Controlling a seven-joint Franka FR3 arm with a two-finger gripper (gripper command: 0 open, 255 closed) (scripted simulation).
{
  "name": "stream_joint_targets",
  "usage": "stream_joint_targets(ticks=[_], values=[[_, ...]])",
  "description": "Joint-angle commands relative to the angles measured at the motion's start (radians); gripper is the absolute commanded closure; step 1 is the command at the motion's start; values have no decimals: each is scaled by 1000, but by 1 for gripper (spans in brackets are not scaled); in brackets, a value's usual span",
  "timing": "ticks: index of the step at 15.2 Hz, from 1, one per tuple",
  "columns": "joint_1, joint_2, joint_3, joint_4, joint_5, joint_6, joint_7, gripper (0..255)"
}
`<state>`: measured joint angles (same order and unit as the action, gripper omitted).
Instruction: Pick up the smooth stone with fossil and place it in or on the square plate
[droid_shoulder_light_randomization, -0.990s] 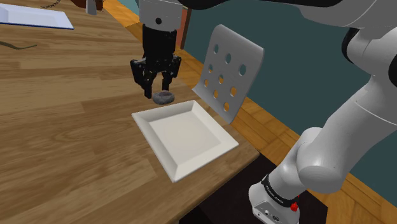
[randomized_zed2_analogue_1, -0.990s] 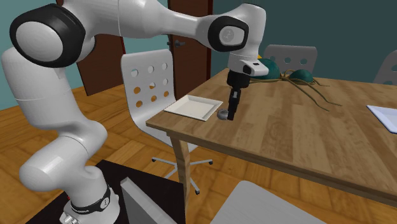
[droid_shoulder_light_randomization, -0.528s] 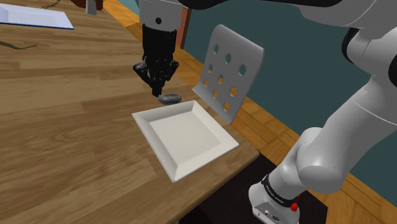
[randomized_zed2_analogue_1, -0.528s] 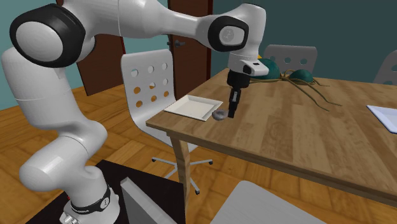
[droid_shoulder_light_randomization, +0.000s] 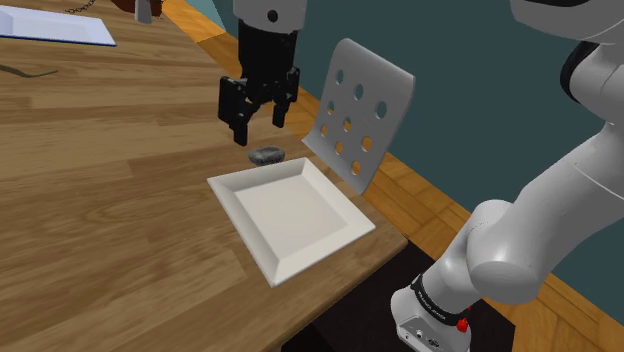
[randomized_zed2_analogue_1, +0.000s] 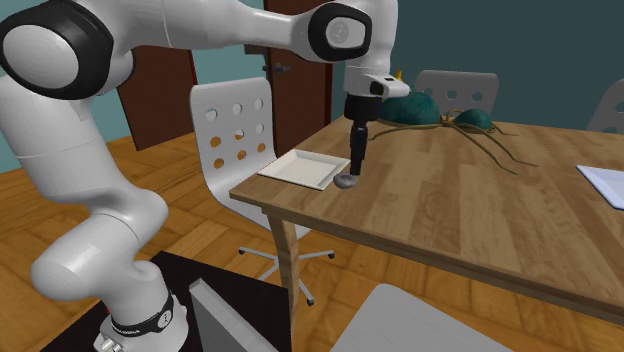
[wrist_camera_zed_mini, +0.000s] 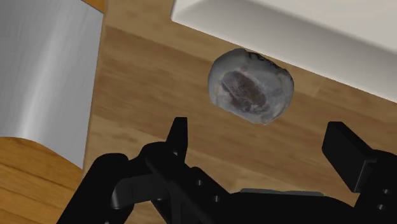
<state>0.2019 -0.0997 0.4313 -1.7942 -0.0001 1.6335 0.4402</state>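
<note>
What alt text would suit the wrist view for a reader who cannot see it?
A grey stone with a dark fossil mark lies unheld on the wooden table, just beyond the open gripper, beside the rim of the white plate.

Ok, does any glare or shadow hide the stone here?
No. Shoulder view: even light, the stone stands out on the wood beside the square plate. Wrist view: no glare on it, its dark patch plain; the grey chair has a sheen. Second exterior view: lit evenly, below the gripper.

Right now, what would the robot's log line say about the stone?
gripper: open, above stone | stone: on table beside square plate, not held | square plate: no stone on it | task: not done
</note>
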Motion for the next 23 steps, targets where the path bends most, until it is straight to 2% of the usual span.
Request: stream_joint_targets(ticks=[1,7,14,15,23], values=[[2,-19,0,-35,-1,19,-13,0],[1,-29,-2,-119,3,94,-16,0],[1,-29,-2,-119,3,94,-16,0],[1,-29,-2,-119,3,94,-16,255],[1,-29,-2,-119,3,94,-16,255]])
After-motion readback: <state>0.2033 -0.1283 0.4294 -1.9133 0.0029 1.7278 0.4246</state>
